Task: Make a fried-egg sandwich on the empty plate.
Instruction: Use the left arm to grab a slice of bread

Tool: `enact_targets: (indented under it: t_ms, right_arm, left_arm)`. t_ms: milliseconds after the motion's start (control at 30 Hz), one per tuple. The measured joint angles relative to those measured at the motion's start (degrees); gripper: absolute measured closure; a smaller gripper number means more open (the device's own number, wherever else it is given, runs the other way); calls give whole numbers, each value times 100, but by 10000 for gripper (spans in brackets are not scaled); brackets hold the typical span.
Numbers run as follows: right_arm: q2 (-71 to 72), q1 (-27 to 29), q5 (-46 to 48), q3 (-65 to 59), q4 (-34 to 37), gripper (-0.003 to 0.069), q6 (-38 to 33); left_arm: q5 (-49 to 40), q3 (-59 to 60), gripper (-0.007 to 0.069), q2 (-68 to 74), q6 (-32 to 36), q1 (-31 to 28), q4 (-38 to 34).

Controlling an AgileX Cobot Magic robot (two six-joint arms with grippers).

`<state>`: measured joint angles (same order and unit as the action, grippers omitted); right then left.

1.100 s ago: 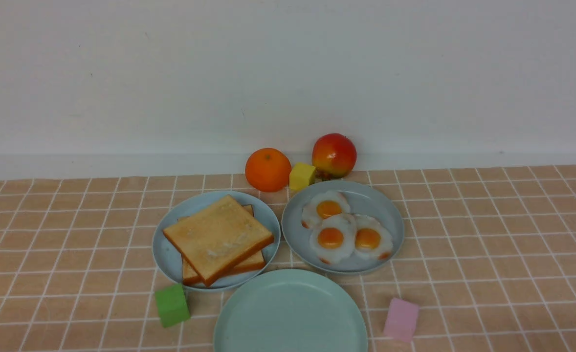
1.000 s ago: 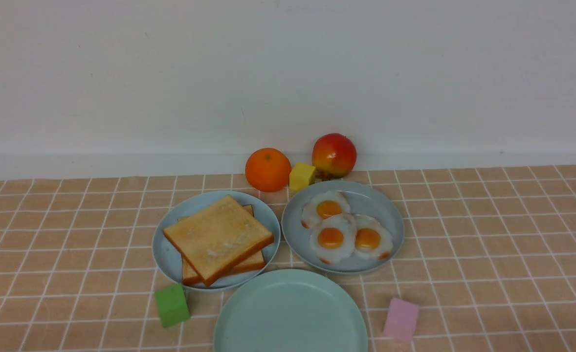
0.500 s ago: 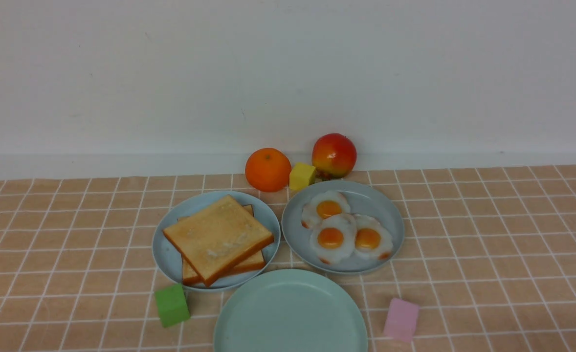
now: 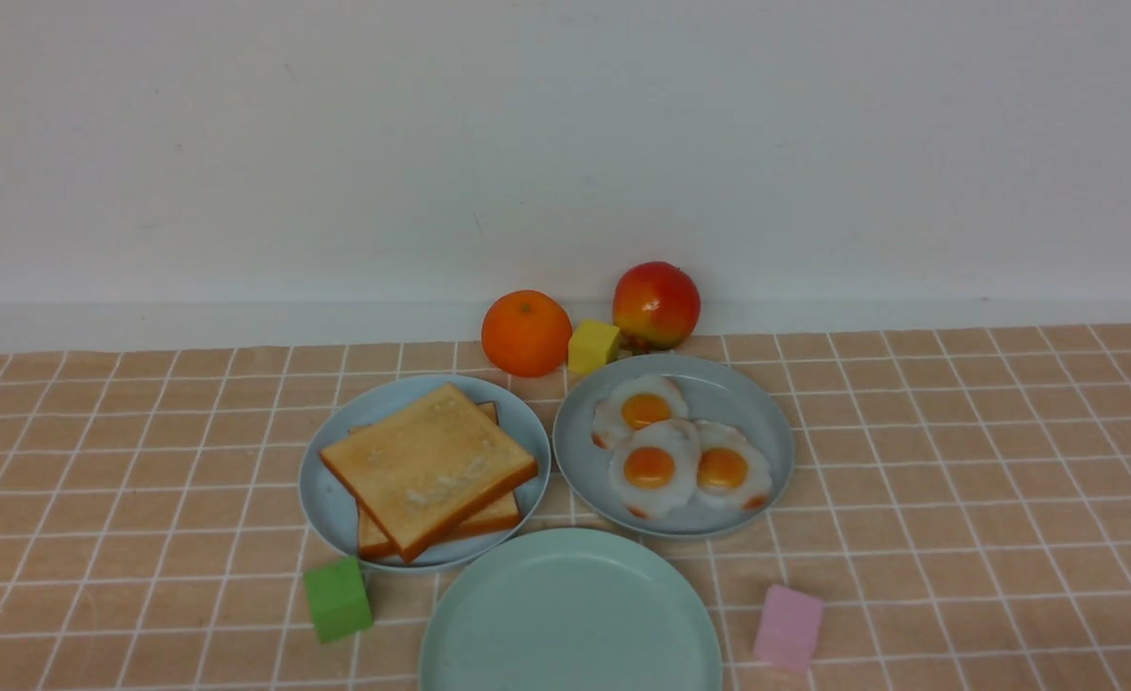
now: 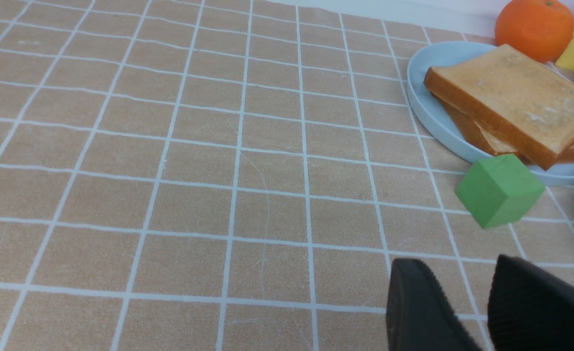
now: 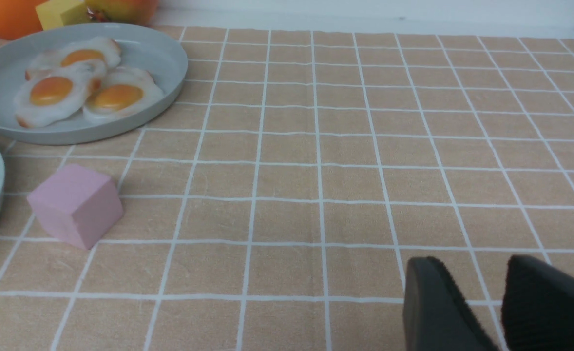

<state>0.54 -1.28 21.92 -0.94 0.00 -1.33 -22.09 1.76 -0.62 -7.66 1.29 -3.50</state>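
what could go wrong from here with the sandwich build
The three fried eggs overlap on the grey plate, so a pinch may drag up more than one. The toast slices are stacked askew; lifting the top one may shift the lower. The green cube beside the light-blue plate may get knocked.

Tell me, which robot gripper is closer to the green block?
Left. The left gripper sits just short of the green block; the right gripper is across the empty plate, over by the pink block.
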Motion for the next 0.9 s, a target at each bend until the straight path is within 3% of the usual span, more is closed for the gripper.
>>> enact_targets:
  t_ms: [300, 700, 900]
  right_arm:
    - [0, 0, 5, 0, -130, 420, 0]
    - [0, 0, -184, -20, -143, 420, 0]
    - [0, 0, -1522, -52, -143, 420, 0]
  left_arm:
    - [126, 0, 386, 0, 0, 0, 77]
    - [1402, 0, 386, 0, 0, 0, 84]
    - [2416, 0, 386, 0, 0, 0, 66]
